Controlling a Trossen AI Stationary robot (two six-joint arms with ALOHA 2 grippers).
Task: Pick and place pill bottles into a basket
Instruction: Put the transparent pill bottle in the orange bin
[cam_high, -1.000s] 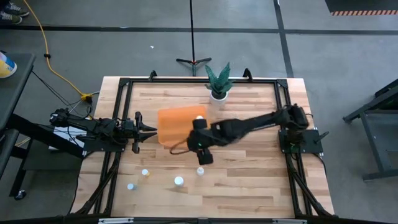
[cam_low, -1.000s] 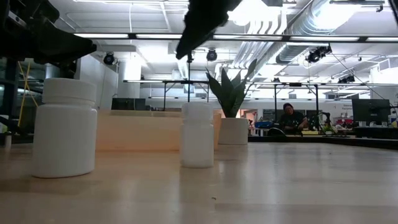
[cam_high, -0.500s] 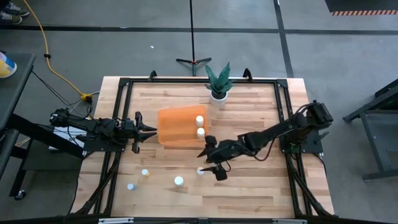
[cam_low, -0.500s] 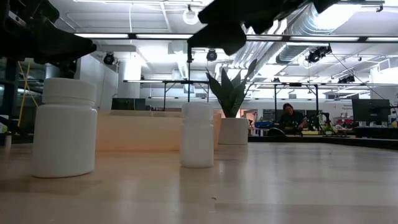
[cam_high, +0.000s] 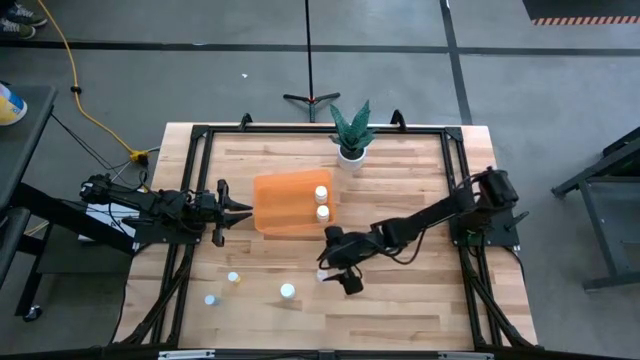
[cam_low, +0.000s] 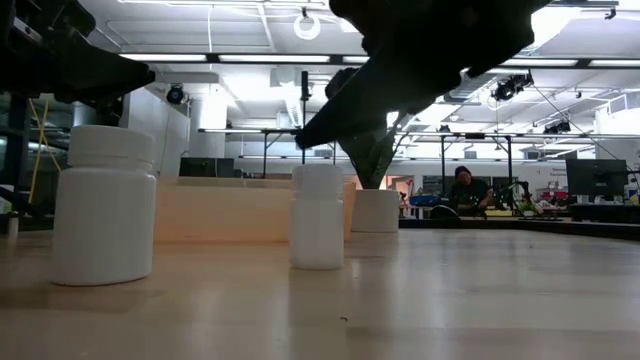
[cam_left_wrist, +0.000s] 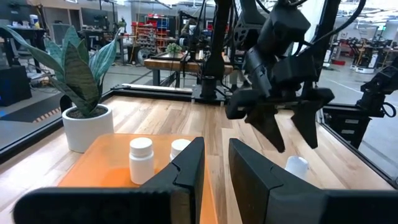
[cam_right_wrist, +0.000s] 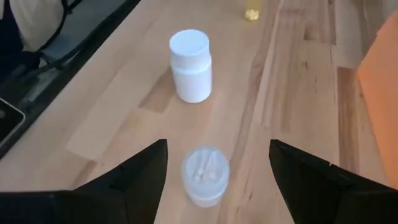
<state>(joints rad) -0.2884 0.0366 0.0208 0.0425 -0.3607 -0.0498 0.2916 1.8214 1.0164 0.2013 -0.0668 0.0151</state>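
A: Where do the bottles stand?

B: In the high view, two sit in the basket (cam_high: 290, 205) near its right wall, just below the frame's middle. Four are out on the table (cam_high: 400, 290) in the lower middle: one bottle (cam_high: 322, 275) just under the right gripper (cam_high: 338, 272), a white-capped bottle (cam_high: 287, 291) to its left, and two more further left.

A: And the fingers?

B: The right gripper's are spread wide; in its wrist view they flank the bottle (cam_right_wrist: 204, 175) at the bottom centre, not touching it. The left gripper (cam_high: 222, 212) waits at the basket's left edge, fingers a narrow gap apart.

A: How will that bottle handle?

B: Probably light, stiff plastic, smooth and round, so it could slip or tip if nudged off-centre. It looks cap-up. I'd close across the body below the cap, squarely on the middle, with modest pressure.

A: Risks?

B: Knocking it over, since it is small and likely near-empty.
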